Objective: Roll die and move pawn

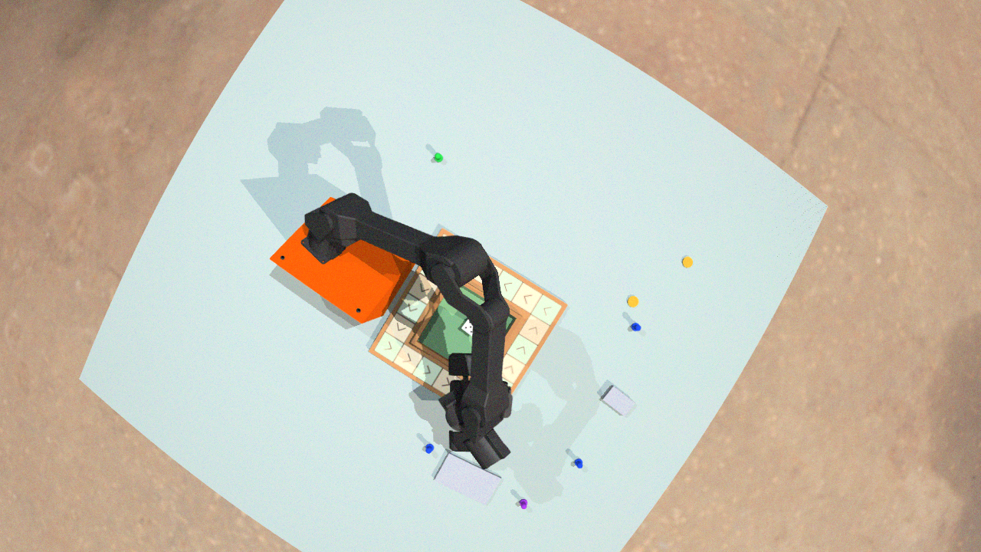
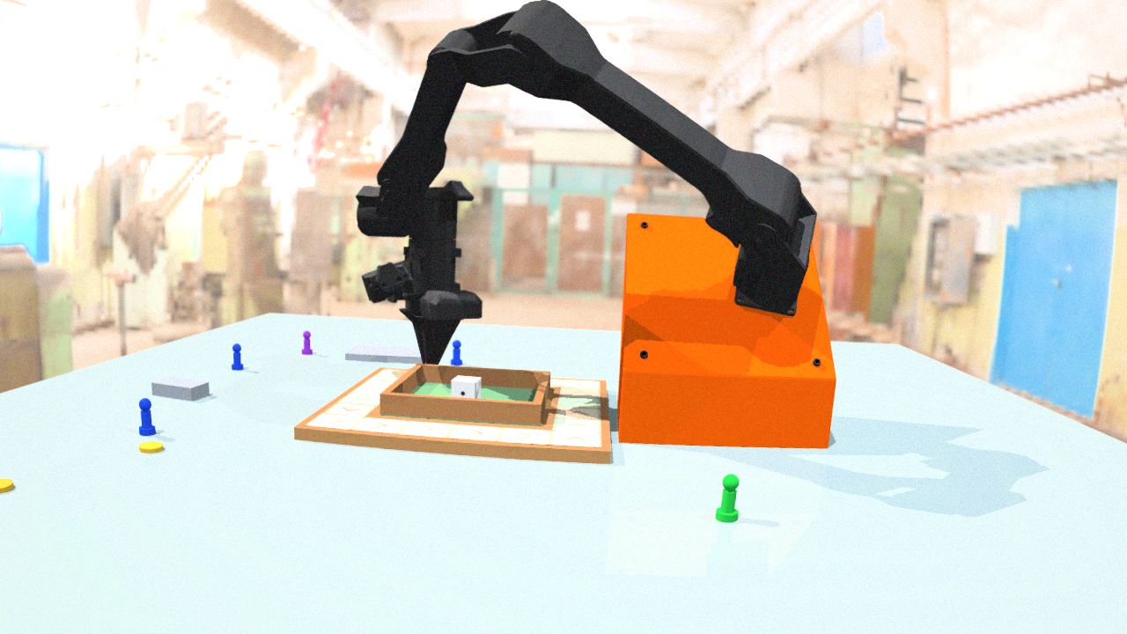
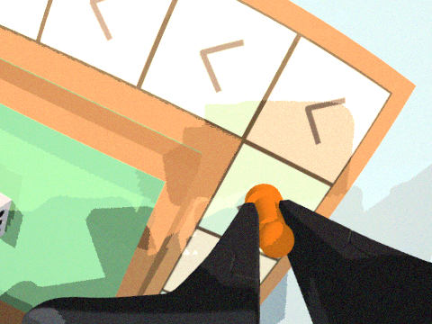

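My pincer pinches the small orange pawn by its neck on the square beside the dice tray's corner; it looks light, rigid, smooth, likely slippery.

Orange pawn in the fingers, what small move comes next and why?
Probably a short straight lift. The gripper is shut on the orange pawn, which stands on a square of the board beside the corner, and the die already rests in the tray.
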`<state>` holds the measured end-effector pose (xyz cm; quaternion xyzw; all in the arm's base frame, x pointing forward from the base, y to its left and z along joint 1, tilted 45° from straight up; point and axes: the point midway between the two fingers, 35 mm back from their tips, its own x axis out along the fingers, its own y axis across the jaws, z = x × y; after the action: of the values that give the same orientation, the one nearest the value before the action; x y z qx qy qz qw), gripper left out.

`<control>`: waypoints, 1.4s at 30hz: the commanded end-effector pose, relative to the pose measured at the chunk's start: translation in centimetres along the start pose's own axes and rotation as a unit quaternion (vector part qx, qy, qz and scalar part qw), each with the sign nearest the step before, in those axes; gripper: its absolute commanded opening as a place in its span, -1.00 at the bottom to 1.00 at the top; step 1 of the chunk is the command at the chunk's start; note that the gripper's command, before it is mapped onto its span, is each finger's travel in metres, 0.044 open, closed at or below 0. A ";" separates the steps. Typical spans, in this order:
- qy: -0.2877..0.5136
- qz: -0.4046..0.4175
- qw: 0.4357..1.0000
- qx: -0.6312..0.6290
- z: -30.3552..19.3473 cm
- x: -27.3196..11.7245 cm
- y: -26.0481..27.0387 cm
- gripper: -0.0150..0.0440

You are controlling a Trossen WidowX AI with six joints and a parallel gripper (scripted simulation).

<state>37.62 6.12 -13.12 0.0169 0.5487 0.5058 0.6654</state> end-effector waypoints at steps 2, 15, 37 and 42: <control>-0.001 -0.001 1.000 0.001 0.3 -1.9 -0.3 -0.49; 0.000 -0.002 1.000 0.002 0.3 -12.2 -0.2 -0.49; 0.001 -0.008 1.000 0.003 9.1 -7.9 7.3 -0.49; -0.001 -0.003 1.000 0.003 11.3 -6.4 10.3 -0.49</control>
<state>40.54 10.48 1.01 0.0120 0.5497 0.4992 0.6697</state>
